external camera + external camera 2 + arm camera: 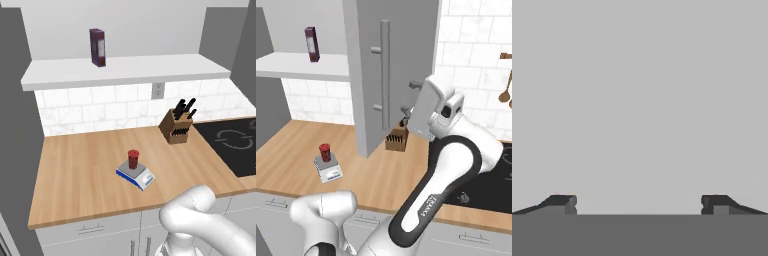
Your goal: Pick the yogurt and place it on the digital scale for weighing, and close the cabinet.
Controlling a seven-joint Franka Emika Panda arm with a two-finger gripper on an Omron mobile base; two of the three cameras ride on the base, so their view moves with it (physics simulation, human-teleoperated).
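Note:
The dark red yogurt [133, 159] [324, 151] stands upright on the grey plate of the digital scale [142, 178] [332, 173], in the middle of the wooden counter [80, 175]. The cabinet's right door [401, 45] hangs open, with its bar handle [385, 75] facing me. My gripper [410, 97] [638, 202] is raised against the door's outer face just right of the handle. It is open, the fingers [562, 202] far apart with nothing between them. In the hand view flat grey door surface lies straight ahead. The white shelf [125, 67] inside is exposed.
A tall dark purple carton [97, 47] [312, 44] stands on the cabinet shelf. A knife block [176, 127] [396, 140] sits at the back of the counter beside the black cooktop [235, 142]. Wooden spoons [504, 90] hang on the tiled wall at right.

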